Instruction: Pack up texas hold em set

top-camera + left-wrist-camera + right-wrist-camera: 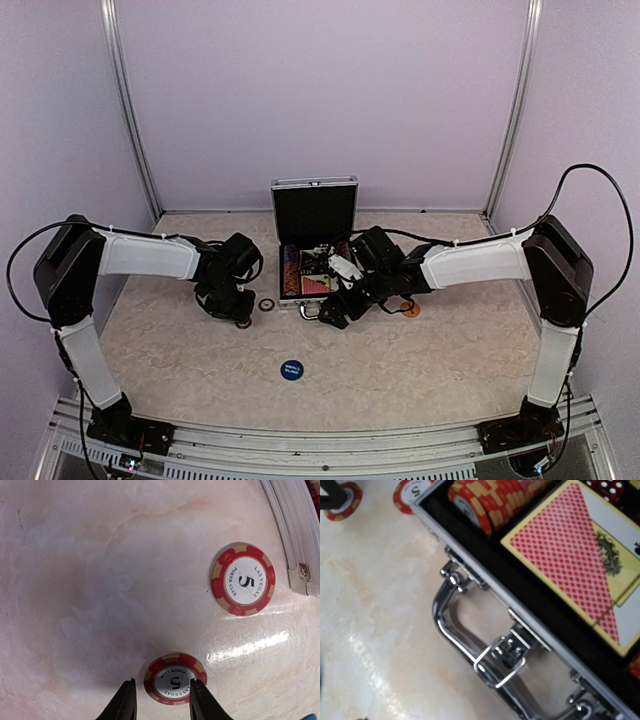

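Of two chips beside one open case point(314, 183), the left claw point(162, 682) straddles the nearer chip point(175, 676), grip unclear, the farther chip point(243, 580) lies free; the right claw point(333, 314) gapes.

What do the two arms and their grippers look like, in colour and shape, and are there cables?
The left arm and the right arm look alike: white rounded links between bulky black joints. A thin black cable loops out near each elbow. The left gripper has black fingers tapering to narrow tips.
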Tool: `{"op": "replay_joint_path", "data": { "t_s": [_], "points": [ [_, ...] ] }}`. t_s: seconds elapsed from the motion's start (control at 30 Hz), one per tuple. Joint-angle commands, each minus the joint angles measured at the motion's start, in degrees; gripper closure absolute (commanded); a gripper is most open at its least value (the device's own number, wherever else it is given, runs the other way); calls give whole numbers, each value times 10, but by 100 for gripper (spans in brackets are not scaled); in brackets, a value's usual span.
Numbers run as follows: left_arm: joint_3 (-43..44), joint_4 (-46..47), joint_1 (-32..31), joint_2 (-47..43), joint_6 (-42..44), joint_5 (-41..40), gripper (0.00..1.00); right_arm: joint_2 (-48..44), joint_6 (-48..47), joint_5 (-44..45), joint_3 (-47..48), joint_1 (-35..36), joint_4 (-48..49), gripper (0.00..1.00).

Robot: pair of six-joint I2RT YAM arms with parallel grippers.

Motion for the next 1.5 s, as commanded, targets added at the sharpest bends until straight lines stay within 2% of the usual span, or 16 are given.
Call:
{"op": "replay_joint_path", "data": {
  "t_s": [0.0,0.17,0.53,0.67,0.77,0.97,1.17,1.47],
  "points": [
    [26,-35,-6,-6,0,-10,64,2,1,-7,8,6,-4,4],
    [34,-37,-14,-7,-3,-8,62,3,1,-7,7,6,-4,3],
    [11,-33,-28,0,-14,-9,46,3,4,-23,3,7,-10,3],
    [1,-29,-22,-3,-12,-15,37,4,4,-23,-5,9,-10,3],
    [-6,-14,-13,2,-7,0,34,6,5,-23,-5,12,-9,3],
    [-5,-4,-5,26,5,10,35,4,7,-21,-4,15,-10,4],
    [1,3,3,43,17,19,40,6,7,-20,-5,15,-10,4],
    [-2,7,2,47,12,26,54,16,4,-20,3,15,-11,4]
  ]
}}
